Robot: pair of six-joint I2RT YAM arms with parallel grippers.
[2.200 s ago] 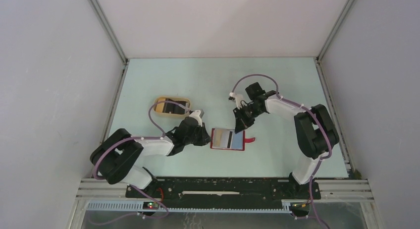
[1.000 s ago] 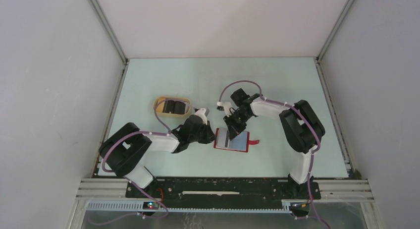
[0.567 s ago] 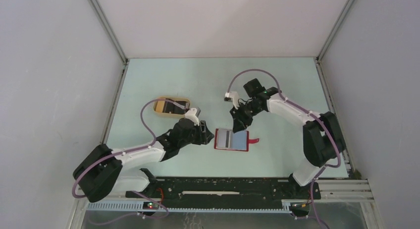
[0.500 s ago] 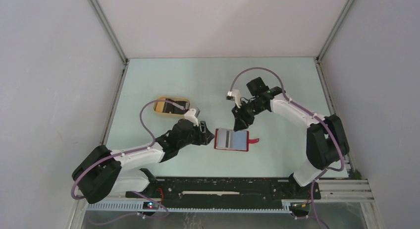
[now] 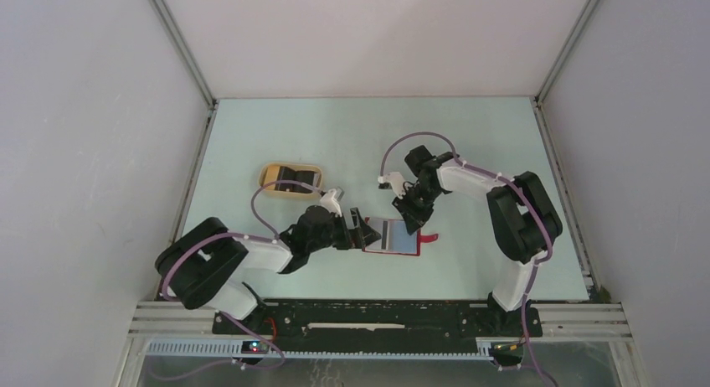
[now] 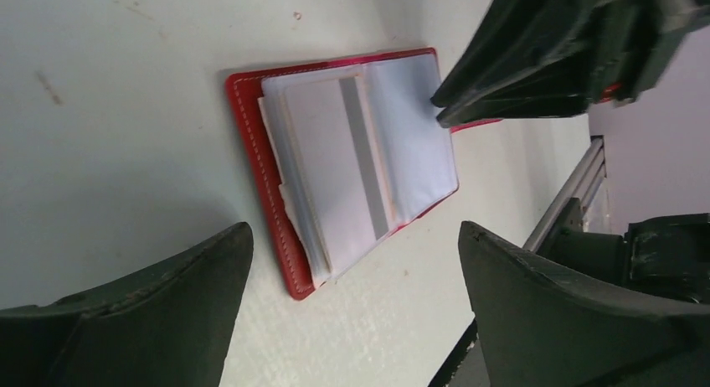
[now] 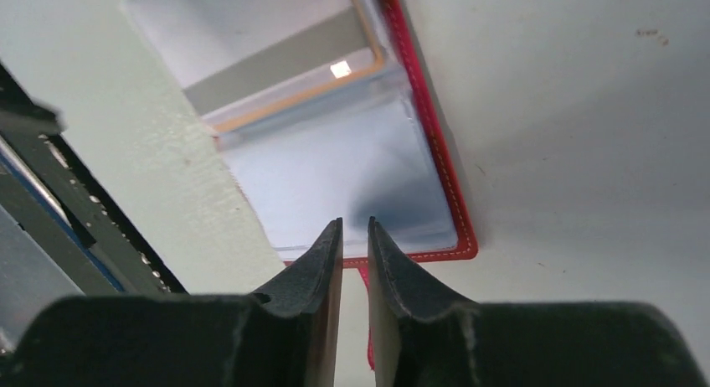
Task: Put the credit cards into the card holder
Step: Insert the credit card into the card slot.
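The red card holder (image 5: 400,245) lies open on the table, pale-blue sleeves up (image 6: 251,144) (image 7: 429,127). A whitish credit card (image 6: 331,157) with a grey stripe sits in its left sleeve (image 7: 276,48). Dark credit cards (image 5: 293,178) lie in the tan tray. My left gripper (image 5: 362,230) is wide open at the holder's left edge, nothing between its fingers (image 6: 353,234). My right gripper (image 5: 410,213) points down at the holder's far right part. Its jaws stand a narrow slit apart, empty, over the blue sleeve (image 7: 355,224).
A tan oval tray (image 5: 270,171) stands left of the holder, behind my left arm. The holder's red closure tab (image 5: 425,237) sticks out to the right. Grey walls close the table on three sides.
My left gripper has opened wide and slid right to the holder's left edge. My right gripper rose, then came back down onto the holder's right side.
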